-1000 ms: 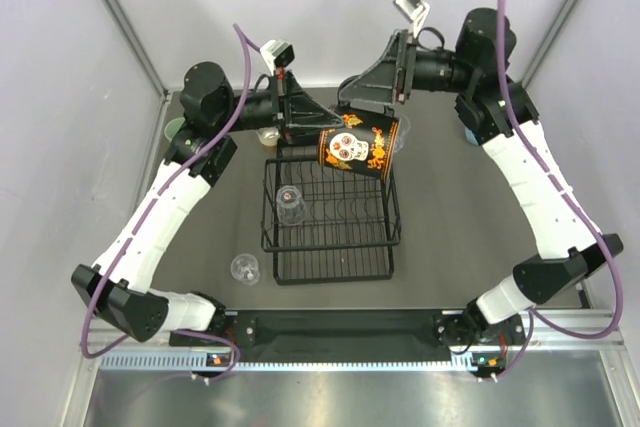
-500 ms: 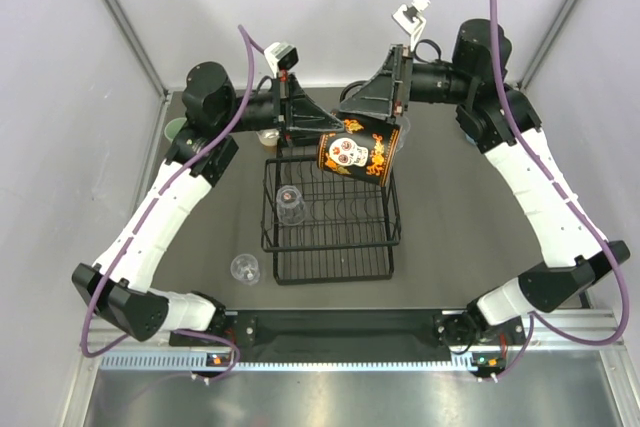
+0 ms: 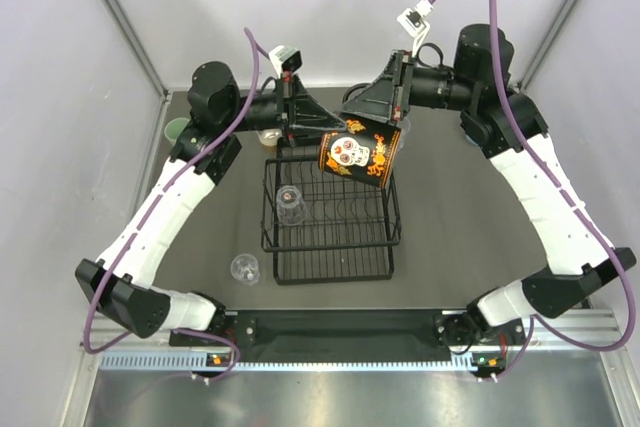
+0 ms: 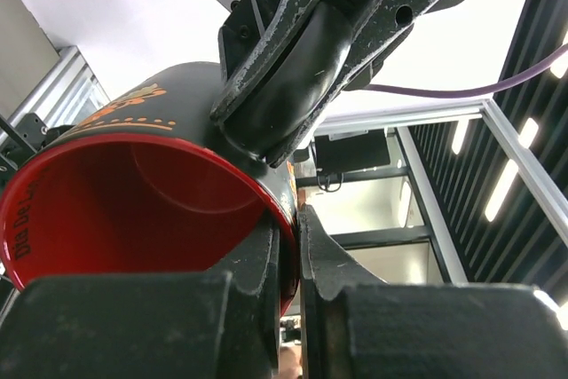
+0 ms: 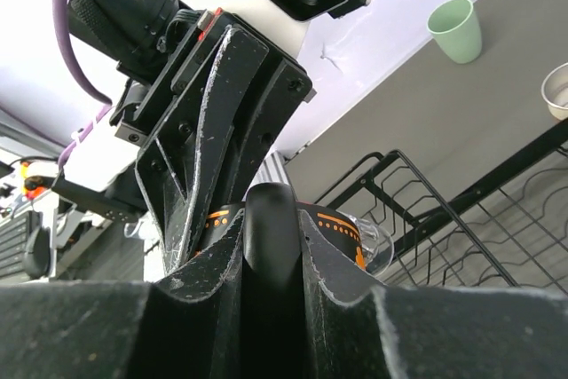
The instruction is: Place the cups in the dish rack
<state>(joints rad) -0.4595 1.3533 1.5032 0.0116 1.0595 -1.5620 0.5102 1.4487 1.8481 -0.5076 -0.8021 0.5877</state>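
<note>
Pinching dark cup over rack: L gripper, R gripper.

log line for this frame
red-lined cup: mid-air above dish rack far edge | left gripper: shut on cup | right gripper: shut on cup

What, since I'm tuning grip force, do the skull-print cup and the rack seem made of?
The dark cup looks like glazed ceramic or hard plastic: glossy black outside with printed skulls, smooth red lining. The dish rack is likely coated metal wire: thin, uniformly black rods.
</note>
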